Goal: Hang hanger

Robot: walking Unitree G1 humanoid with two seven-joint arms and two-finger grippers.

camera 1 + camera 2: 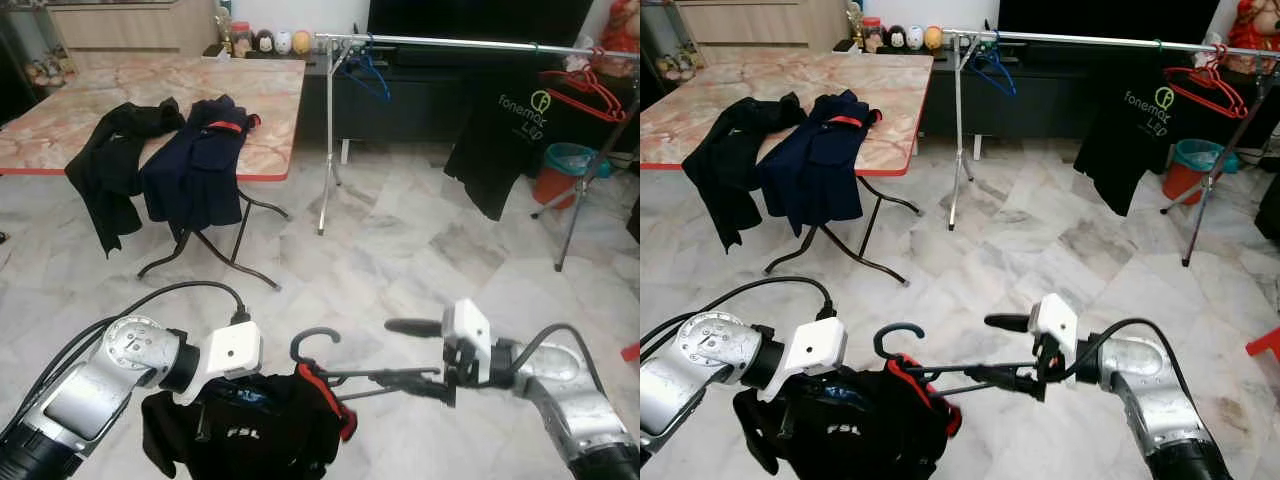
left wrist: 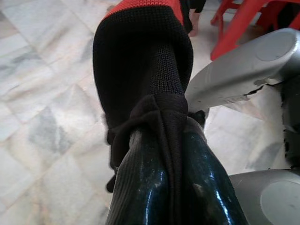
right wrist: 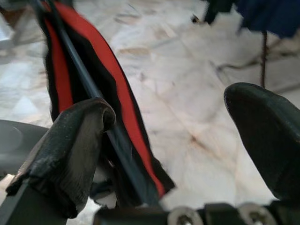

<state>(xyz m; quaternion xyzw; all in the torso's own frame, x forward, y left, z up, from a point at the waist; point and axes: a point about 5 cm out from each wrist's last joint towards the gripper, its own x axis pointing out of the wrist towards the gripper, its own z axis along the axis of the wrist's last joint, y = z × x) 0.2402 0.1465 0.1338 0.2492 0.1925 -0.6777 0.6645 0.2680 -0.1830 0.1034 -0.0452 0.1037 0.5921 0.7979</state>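
Left wrist view: left gripper (image 2: 176, 187) pinches the black shirt (image 1: 250, 425) (red collar); right gripper (image 3: 173, 140) gapes beside the hanger (image 1: 320, 345).

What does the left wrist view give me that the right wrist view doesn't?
Left wrist view: the left claw shut on a bunched fold of the black garment, with a red plastic frame behind it.

Right wrist view: the right claw open, the dark hanger bar running beside one finger, and farther off a navy garment above a table leg.

Both: the black garment's red trim and the marble floor.
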